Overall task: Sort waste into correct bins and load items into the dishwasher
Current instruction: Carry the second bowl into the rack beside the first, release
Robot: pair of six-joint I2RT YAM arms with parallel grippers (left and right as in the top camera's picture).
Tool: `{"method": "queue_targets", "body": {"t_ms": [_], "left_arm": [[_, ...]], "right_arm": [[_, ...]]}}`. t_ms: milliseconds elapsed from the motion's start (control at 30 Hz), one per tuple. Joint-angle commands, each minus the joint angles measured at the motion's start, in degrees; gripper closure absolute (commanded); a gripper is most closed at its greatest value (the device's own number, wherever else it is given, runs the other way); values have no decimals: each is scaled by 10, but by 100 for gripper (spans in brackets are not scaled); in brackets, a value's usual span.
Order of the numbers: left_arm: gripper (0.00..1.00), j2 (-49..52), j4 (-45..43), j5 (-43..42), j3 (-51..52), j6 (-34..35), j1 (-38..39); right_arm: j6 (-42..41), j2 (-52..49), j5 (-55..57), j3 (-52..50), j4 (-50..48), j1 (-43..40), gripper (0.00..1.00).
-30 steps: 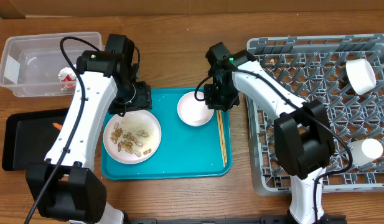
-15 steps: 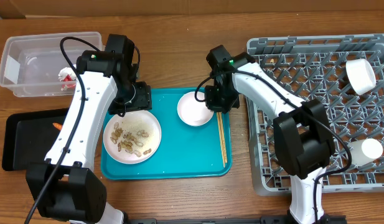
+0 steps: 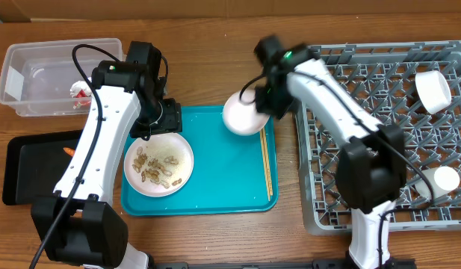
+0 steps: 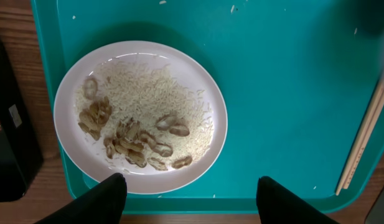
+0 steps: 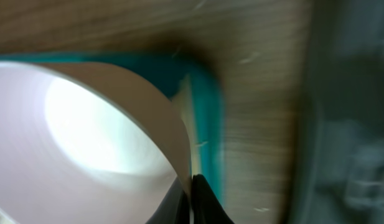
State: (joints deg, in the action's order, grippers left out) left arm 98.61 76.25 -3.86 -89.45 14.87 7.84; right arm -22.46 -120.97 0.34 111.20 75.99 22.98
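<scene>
The right claw (image 5: 192, 198) is pressed together on the rim of a white bowl (image 3: 244, 116), pinching the thin wall at one spot. The bowl hangs over the far right corner of the teal tray (image 3: 215, 187), mid-bench, just beside the grey rack (image 3: 439, 134) that fills the bench's right side.

The bowl looks stiff, smooth and breakable. A one-point rim pinch probably lets it swing or slip, so a slow carry and a gentle lowering between the pegs seem wise.

The left claw (image 4: 192, 182) is spread and holds nothing, hovering over the white plate (image 4: 220, 124). That plate carries loose tan scraps (image 4: 135, 146) and white grains, so it likely needs a level rim hold. The thin, light chopsticks (image 3: 267, 168) lie along the tray's right side.

The clear tub (image 3: 58, 46) sits at the far left corner with a red wrapper (image 3: 82, 91) inside. The black tray (image 3: 28, 168) along the left edge holds the carrot (image 3: 68, 151).

The right wrist view is smeared, so I cannot tell how deep the pinch goes or whether the bowl clears the tray. No foil wad shows.
</scene>
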Motion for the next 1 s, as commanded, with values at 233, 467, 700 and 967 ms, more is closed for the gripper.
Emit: {"method": "queue_targets", "body": {"t_ms": [233,467,700,967], "left_arm": [[31,-15,-7,-2,-10,5,-3],[31,-15,-9,-2,-10,5,-3],[31,-15,-13,-2,-10,5,-3],[31,-15,-13,-2,-10,5,-3]], "right_arm": [[-26,139,530,77,45,-102,96],[-215,135,706,2,45,-178,96],[-177,135,752,-150,-84,-211,96],[-144,135,702,-285,-195,-205,96]]}}
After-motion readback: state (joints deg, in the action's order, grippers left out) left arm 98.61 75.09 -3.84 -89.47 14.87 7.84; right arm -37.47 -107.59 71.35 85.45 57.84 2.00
